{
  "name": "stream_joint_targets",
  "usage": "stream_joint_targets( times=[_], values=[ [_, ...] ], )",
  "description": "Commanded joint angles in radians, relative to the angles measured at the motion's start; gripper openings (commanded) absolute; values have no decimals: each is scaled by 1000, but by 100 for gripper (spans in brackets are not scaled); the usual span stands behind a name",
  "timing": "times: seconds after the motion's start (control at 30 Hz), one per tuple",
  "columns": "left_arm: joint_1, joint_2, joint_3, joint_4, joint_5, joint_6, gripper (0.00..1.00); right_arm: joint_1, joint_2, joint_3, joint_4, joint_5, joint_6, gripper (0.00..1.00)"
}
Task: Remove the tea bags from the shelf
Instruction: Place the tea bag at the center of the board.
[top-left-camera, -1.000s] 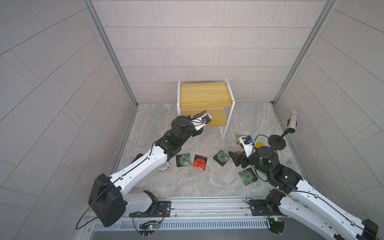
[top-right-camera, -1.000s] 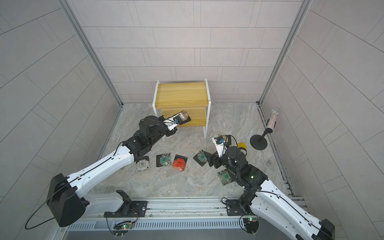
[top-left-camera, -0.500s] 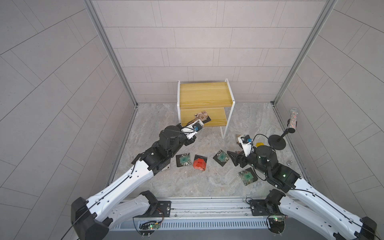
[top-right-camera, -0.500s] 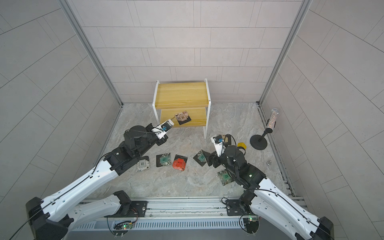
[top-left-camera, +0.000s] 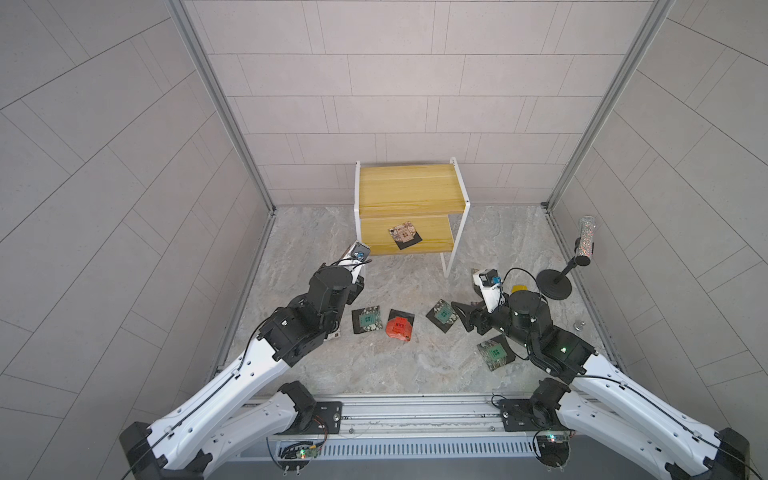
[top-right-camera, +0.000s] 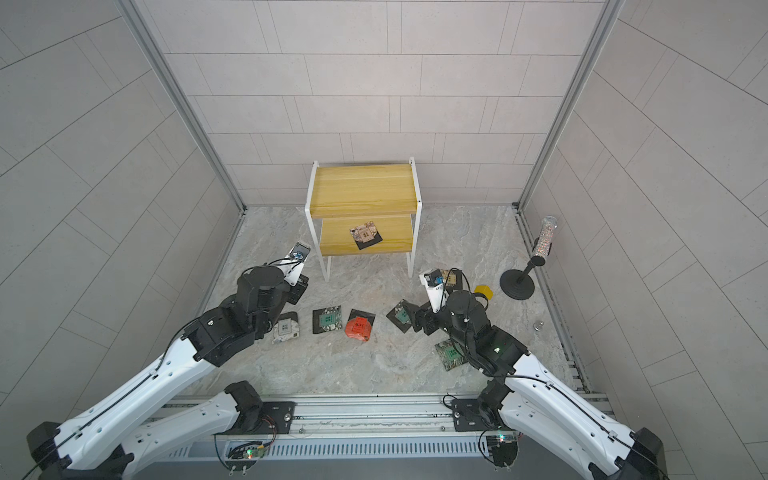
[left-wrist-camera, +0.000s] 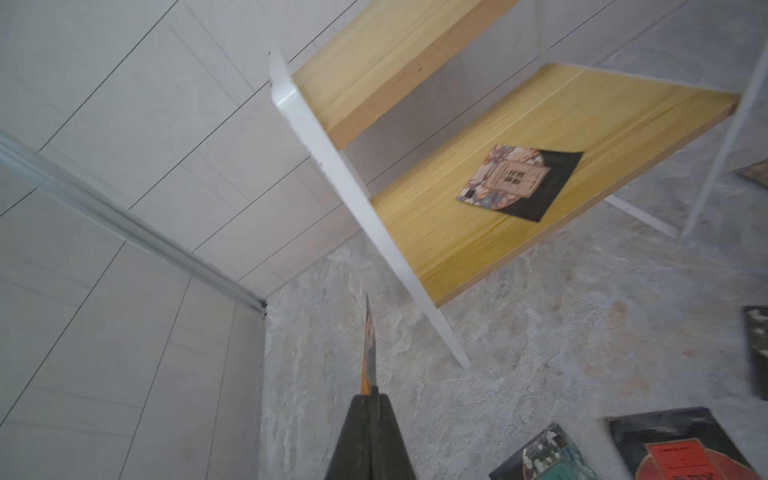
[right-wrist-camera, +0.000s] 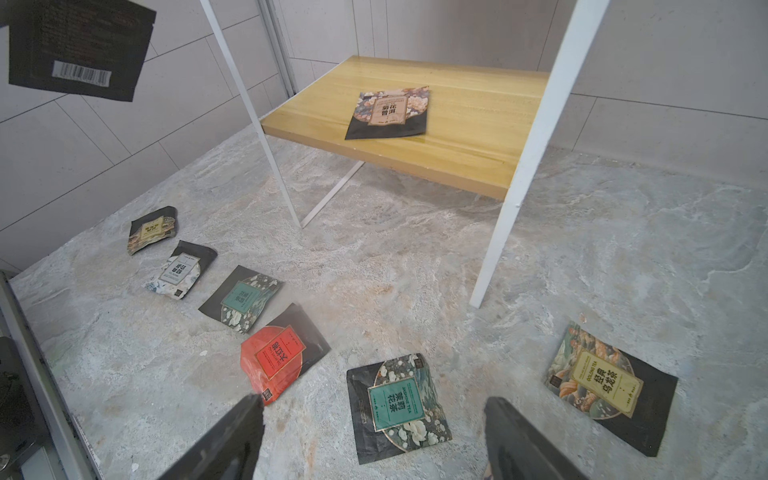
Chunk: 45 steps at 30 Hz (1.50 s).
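Above the marbled floor (top-left-camera: 415, 365), the left gripper (left-wrist-camera: 371, 395) pinches a tea bag (left-wrist-camera: 368, 345) by one thin edge, so it could slip free; the right gripper (right-wrist-camera: 374, 401) hangs spread.

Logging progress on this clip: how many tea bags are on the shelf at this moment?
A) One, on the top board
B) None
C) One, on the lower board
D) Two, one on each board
C: in both top views a single tea bag lies flat on the lower board of the shelf, and the top board carries none.
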Motion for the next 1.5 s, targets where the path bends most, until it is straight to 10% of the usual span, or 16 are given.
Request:
stream_joint_targets(
  times=[0.0,0.17,0.67,1.47],
  values=[
    [36,28,64,-151,-195,-188,0,5,-13,-11,21,-2,10,87],
    [255,108,127,-273,-105,-375,0,5,-24,-14,20,0,8,87],
    [589,482,188,-173,-42,-418,0,5,-67,-24,-1,33,6,87],
    [695,1063,478,-244,-36,-388,0,3,-55,-22,-13,92,-15,87]
  ],
)
